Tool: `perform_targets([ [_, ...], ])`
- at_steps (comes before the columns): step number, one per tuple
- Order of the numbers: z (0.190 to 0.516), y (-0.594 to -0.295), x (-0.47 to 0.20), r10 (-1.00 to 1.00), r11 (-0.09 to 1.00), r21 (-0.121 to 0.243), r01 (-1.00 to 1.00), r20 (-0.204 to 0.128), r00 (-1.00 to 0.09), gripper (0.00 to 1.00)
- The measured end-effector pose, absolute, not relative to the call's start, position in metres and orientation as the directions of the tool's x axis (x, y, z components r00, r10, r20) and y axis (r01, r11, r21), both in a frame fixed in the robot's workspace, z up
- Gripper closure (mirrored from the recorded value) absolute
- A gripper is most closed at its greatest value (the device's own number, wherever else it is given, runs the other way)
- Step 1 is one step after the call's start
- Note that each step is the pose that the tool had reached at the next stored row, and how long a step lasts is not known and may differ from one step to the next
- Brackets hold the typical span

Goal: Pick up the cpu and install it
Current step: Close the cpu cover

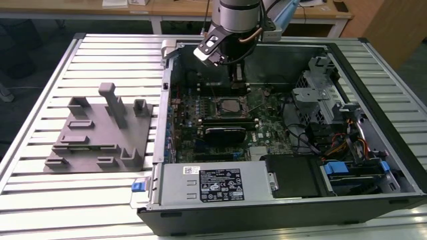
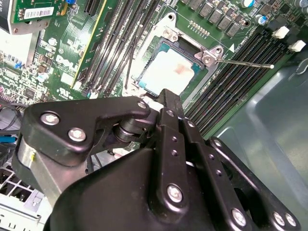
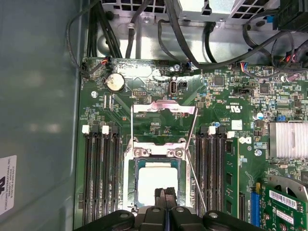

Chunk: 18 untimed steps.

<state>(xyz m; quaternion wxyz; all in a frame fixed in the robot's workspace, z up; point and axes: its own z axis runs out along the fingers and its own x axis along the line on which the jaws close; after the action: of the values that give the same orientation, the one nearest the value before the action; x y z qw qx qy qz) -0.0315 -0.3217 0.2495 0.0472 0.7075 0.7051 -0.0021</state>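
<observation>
the cpu point(image 3: 156, 180) is already sitting in the open socket point(image 3: 144, 153) on the motherboard point(image 3: 144, 96), inside the pc case point(image 3: 38, 96). the gripper point(image 3: 166, 195) hangs right over the chip's edge, its 2 fingers pressed together, gripping nothing.

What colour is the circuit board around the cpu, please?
The circuit board is green; the first wrist view shows it best.
</observation>
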Motion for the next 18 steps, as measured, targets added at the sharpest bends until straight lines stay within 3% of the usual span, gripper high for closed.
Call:
perform_targets([
  [18, 0.249, -0.322, -0.021, 0.998, -0.001, 0.064, 0.998, -0.070, 0.006, 0.89],
])
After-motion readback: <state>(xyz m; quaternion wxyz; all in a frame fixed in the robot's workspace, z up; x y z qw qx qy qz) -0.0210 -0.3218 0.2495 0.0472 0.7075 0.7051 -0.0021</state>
